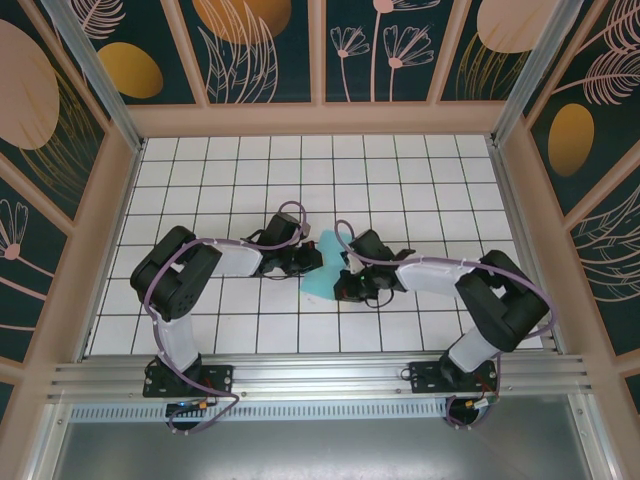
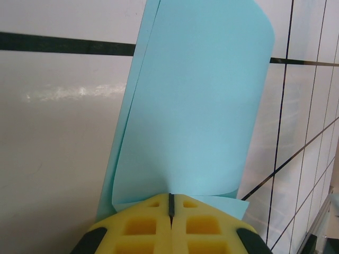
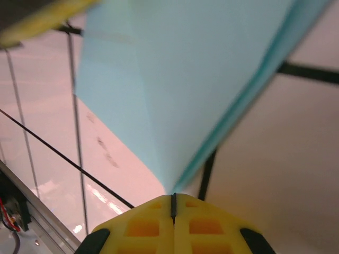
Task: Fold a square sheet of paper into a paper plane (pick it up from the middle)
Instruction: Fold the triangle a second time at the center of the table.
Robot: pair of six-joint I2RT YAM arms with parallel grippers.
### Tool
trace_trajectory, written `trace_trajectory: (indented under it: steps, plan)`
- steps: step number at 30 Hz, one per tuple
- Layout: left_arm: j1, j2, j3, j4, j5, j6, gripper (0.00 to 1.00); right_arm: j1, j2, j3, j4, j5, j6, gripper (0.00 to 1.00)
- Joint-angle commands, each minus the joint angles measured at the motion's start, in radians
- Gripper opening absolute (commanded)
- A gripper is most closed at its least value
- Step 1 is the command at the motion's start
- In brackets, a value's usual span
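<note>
The square sheet of paper (image 1: 320, 278) is light turquoise and lies between my two grippers on the middle of the tiled table. In the left wrist view the sheet of paper (image 2: 196, 106) is doubled over in a soft curl. My left gripper (image 2: 171, 198) is shut on its near edge. My left gripper (image 1: 314, 259) holds the sheet's left side from above. My right gripper (image 3: 172, 198) is shut on a corner of the paper (image 3: 175, 79), which fans away from the jaws. My right gripper (image 1: 343, 274) sits at the sheet's right side, close to the left one.
The white gridded table (image 1: 400, 170) is ringed by a wooden frame with patterned panels (image 1: 320, 50). An aluminium rail (image 1: 320, 375) runs along the near edge, by both arm bases. A yellow finger of the left gripper (image 3: 37, 21) shows at the top left of the right wrist view.
</note>
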Motion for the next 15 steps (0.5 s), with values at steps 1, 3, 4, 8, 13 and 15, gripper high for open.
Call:
trace_trajectory:
  steps: [1,3,4,8,13,15]
  plan:
    - [-0.001,0.033,0.003,-0.032,-0.062,-0.003,0.00,0.004,-0.025,0.072,0.031,0.040,0.026,0.06]
    - [0.000,0.033,0.004,-0.033,-0.059,-0.002,0.00,0.005,0.009,0.087,0.069,-0.001,0.029,0.06]
    - [0.000,0.032,0.005,-0.036,-0.059,0.000,0.00,0.007,0.022,0.102,0.055,0.006,0.026,0.06]
    - [0.000,0.028,0.004,-0.028,-0.058,-0.006,0.00,0.006,0.089,0.114,0.148,0.046,0.077,0.07]
    - [0.000,0.020,0.012,-0.037,-0.060,-0.007,0.00,0.006,0.163,0.138,0.201,0.115,0.099,0.05]
    - [0.000,0.018,0.012,-0.034,-0.056,-0.009,0.00,0.005,0.168,0.125,0.248,0.098,0.112,0.05]
